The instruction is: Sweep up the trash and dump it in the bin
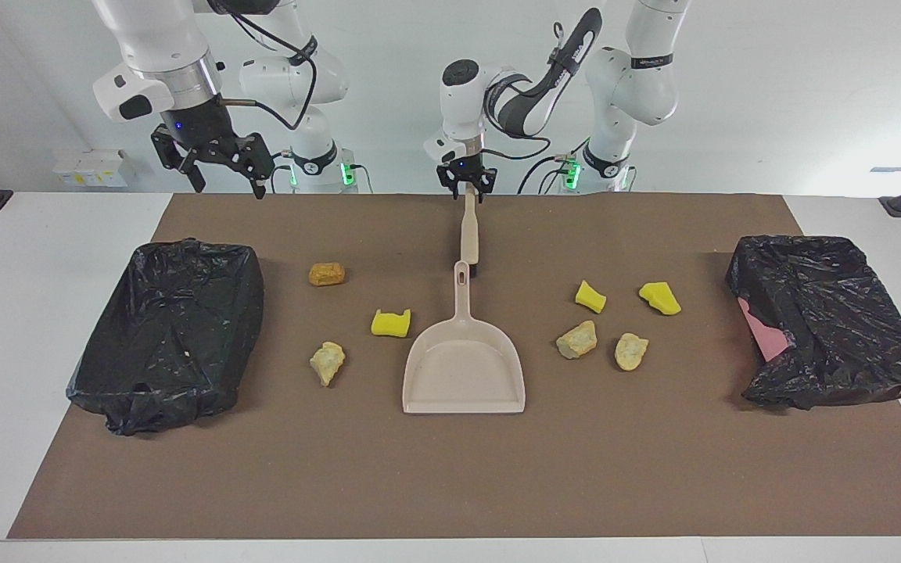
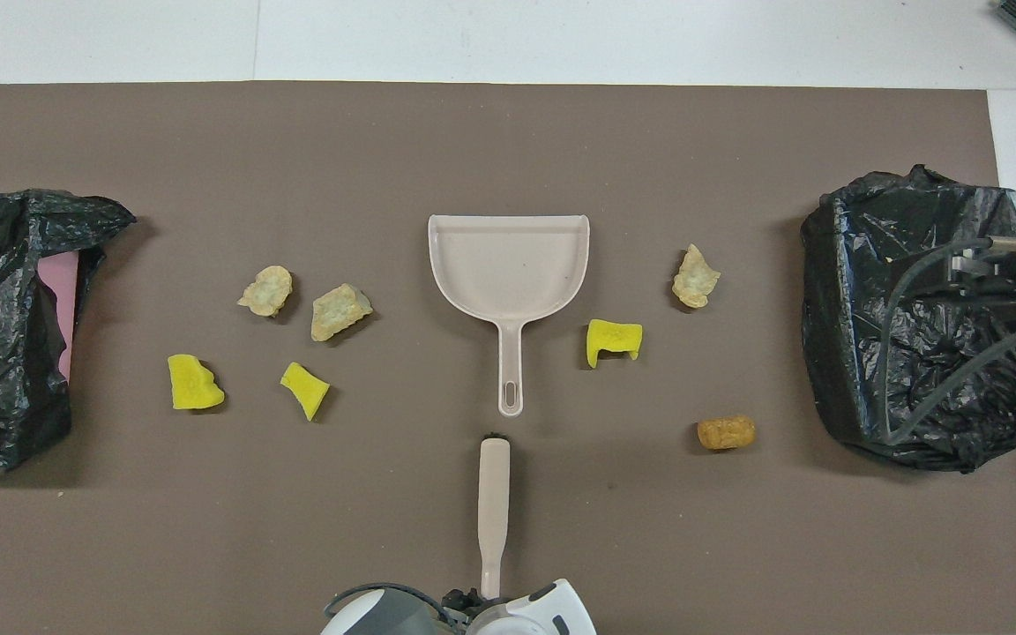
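Trash: seven small yellow, beige and orange-brown lumps (image 1: 578,339) scattered on brown counter mat (image 1: 450,469), either side of beige plastic dustpan (image 1: 464,371)
Brush: beige long-handled brush (image 1: 469,231) nearer robots than dustpan
Left hand (image 1: 467,188): at brush handle end, fingers narrowed around it, grip unclear
Right hand (image 1: 224,168): fingers apart, raised over black-bagged bin (image 1: 169,332)
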`<state>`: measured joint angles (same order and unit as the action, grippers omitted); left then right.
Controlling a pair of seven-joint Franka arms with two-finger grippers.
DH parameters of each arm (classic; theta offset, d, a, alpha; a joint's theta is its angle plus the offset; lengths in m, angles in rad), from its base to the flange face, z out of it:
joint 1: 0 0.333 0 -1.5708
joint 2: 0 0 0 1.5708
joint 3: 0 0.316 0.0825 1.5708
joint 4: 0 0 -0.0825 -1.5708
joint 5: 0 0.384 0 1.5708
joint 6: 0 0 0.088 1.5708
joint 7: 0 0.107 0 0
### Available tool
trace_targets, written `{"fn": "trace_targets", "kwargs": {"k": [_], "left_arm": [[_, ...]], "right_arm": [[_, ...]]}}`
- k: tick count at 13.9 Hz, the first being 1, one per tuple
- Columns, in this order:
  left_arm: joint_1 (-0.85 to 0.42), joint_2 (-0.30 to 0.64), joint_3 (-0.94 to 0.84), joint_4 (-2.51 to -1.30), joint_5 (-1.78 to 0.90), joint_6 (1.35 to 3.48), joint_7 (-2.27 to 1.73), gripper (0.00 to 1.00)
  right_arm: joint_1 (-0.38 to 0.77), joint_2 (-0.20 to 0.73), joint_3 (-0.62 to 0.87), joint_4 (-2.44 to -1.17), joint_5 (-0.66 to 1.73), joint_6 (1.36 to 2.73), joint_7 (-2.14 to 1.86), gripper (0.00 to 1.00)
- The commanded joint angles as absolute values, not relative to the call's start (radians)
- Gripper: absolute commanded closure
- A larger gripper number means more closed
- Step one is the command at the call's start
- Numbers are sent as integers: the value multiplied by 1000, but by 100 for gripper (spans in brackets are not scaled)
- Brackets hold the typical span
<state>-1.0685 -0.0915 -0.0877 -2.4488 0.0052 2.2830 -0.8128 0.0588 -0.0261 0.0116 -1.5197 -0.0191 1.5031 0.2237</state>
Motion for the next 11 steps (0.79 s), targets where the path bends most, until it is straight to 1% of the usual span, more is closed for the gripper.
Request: {"fn": "trace_targets", "kwargs": {"k": [1,2,4,5,6,7,9,11], "left_arm": [[-1075,-87,-78,-2431,32,2287,-838,80],[-1072,-87,-78,-2428,32,2287,-838,79],[-1071,-87,-78,-2430,32,2289,-839,74],[-1071,-87,-78,-2428,32,2289,-839,76],[-1071,-87,-78,-2428,32,2289,-841,82],[-1069,-90,-78,-2428,32,2289,-845,83],[-1069,-91,-78,-2428,32,2290,-845,83],[-1068,-91,-78,-2428,32,2290,-845,70]], "right_arm": [[52,-40,11,-1531,5,1503,183,0],[54,-38,12,-1529,5,1506,180,0],[52,-40,9,-1531,5,1509,183,0],[52,-38,11,-1529,3,1514,186,0],[55,-35,14,-1531,2,1544,195,0],[61,-34,14,-1549,2,1564,201,0],[74,-8,21,-1554,0,1600,238,0],[132,41,21,-1554,-8,1659,308,0]]}}
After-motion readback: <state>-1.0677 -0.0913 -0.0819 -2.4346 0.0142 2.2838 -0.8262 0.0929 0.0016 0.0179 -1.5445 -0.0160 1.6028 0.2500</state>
